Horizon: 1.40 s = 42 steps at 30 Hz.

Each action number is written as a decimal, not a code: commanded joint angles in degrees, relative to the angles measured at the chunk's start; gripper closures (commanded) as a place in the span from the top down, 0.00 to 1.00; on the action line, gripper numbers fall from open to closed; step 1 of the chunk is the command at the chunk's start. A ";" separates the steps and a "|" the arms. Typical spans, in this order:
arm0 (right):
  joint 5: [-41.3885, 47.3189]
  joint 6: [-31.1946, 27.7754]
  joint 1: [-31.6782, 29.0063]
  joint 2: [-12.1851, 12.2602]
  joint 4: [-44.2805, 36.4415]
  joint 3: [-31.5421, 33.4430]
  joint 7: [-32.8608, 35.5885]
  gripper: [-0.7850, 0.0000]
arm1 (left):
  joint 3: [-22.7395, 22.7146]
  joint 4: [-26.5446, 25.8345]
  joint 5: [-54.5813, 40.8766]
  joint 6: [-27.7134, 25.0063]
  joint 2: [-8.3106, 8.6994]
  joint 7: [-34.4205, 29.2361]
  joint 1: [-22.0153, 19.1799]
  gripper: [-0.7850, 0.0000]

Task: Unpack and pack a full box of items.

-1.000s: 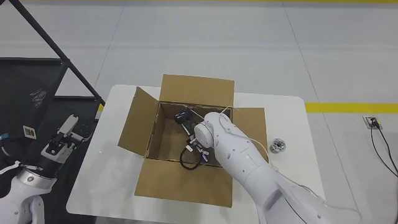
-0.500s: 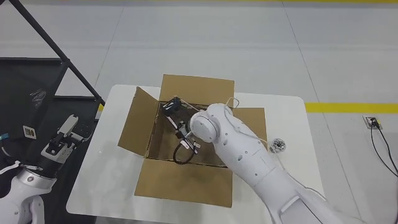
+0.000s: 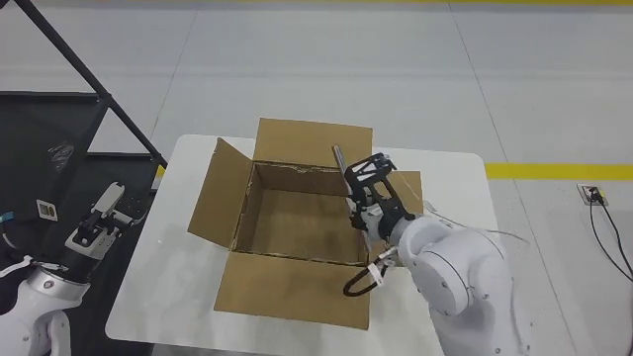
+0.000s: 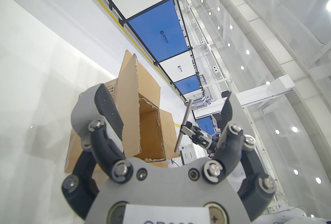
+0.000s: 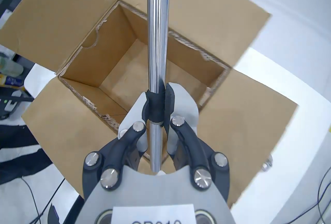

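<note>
The open cardboard box [image 3: 293, 295] stands in the middle of the white table [image 3: 173, 257], all flaps folded outward. Its inside [image 5: 129, 72] looks bare. My right gripper [image 5: 159, 98] is shut on a shiny metal rod [image 5: 157, 15] and holds it above the box's right side. From above, the rod [image 3: 338, 158] sticks out of that gripper [image 3: 354, 184] near the box's far right corner. My left gripper [image 4: 165, 98] is open and holds nothing. It sits off the table's left edge [image 3: 107, 206], facing the box [image 4: 150, 116] and the distant rod [image 4: 183, 126].
A small metal part [image 5: 266, 164] lies on the table to the right of the box's right flap [image 5: 248, 116]. A black frame [image 3: 89, 89] stands left of the table. A cable [image 3: 605, 227] lies on the floor at the right.
My right gripper rose out of the box and swung right, bringing the metal rod up with it. The left arm has kept still.
</note>
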 commanded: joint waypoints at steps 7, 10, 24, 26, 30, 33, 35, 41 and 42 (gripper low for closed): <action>-7.92 7.24 -9.21 1.25 -9.97 12.14 1.56 0.00 | 0.00 0.00 0.00 0.00 0.00 0.00 0.00 1.00; -8.69 9.52 -11.78 1.51 -10.32 16.42 2.84 0.00 | 0.00 0.00 0.00 0.00 0.00 0.00 0.00 1.00; -4.56 5.58 -9.63 3.13 15.01 27.22 6.92 0.00 | 0.00 0.00 0.00 0.00 0.00 0.00 0.00 1.00; -3.57 4.49 -8.44 3.36 18.78 27.61 6.36 0.00 | 0.00 0.00 0.00 0.00 0.00 0.00 0.00 1.00; -3.53 2.29 -6.04 3.90 25.22 27.83 5.63 0.00 | 0.00 0.00 0.00 0.00 0.00 0.00 0.00 1.00; -4.20 1.72 -4.46 4.28 28.44 27.88 5.14 0.00 | 0.00 0.00 0.00 0.00 0.00 0.00 0.00 1.00; -4.03 1.29 -3.82 4.49 29.97 27.92 4.40 0.00 | 0.00 0.00 0.00 0.00 0.00 0.00 0.00 1.00; -3.42 0.39 -2.43 5.08 34.35 28.11 2.18 0.00 | 0.00 0.00 0.00 0.00 0.00 0.00 0.00 1.00; -3.30 0.24 -2.28 5.19 34.99 28.19 1.91 0.05 | 0.00 0.00 0.00 0.00 0.00 0.00 0.00 1.00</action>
